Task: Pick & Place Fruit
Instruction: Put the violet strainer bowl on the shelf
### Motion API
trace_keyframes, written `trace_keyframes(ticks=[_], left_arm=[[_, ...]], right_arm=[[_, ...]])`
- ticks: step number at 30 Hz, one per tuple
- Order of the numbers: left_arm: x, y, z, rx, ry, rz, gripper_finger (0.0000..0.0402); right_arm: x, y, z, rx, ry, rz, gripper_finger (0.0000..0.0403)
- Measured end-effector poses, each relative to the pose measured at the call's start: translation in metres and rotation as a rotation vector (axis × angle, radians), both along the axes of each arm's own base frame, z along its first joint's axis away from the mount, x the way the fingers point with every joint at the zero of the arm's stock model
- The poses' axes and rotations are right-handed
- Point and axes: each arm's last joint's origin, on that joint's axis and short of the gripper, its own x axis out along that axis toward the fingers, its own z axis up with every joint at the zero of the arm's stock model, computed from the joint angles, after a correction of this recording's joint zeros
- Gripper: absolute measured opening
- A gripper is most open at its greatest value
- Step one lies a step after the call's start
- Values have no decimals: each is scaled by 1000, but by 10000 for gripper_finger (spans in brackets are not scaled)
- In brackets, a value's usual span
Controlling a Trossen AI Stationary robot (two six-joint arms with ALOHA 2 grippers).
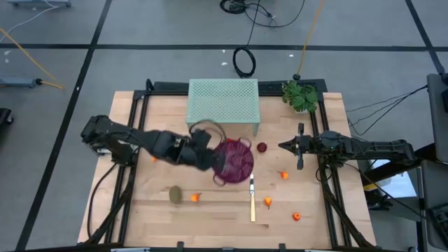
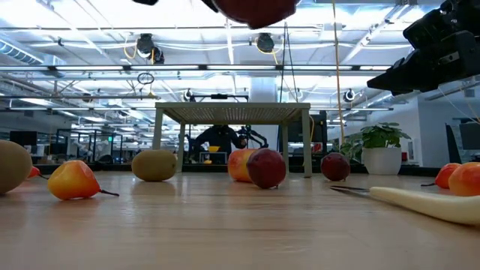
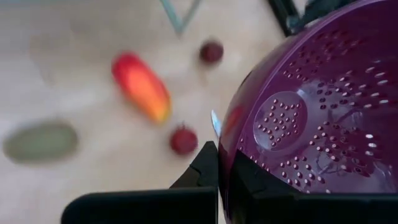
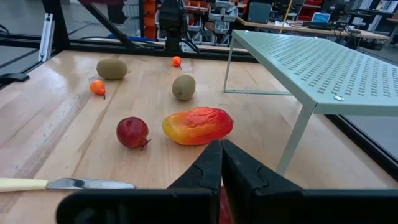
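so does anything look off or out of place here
Yes: the purple perforated colander bowl is off the table, open side up in the shut left gripper, held by its rim above the scattered toy fruit.

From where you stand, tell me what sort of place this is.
Probably a robotics lab or an open workshop hall. Past the wooden table run rows of ceiling lights and exposed pipes, distant workbenches carry equipment, and cables trail over the grey floor.

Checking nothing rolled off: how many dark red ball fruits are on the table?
2. One dark red ball lies beside the purple colander, toward the right arm; the other ball sits beneath the lifted colander, near the oblong fruit.
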Motion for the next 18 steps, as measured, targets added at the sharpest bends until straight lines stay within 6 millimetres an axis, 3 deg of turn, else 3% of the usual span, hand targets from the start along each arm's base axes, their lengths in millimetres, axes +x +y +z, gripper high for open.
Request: trace_keyframes(ticks=[10, 18], left_arm=[[8, 80, 21, 121, 29, -7, 0], [-2, 141, 32, 112, 73, -38, 0]], right_arm=[[0, 0, 0, 3, 0, -1, 4], [0, 0, 0, 33, -3, -7, 4]])
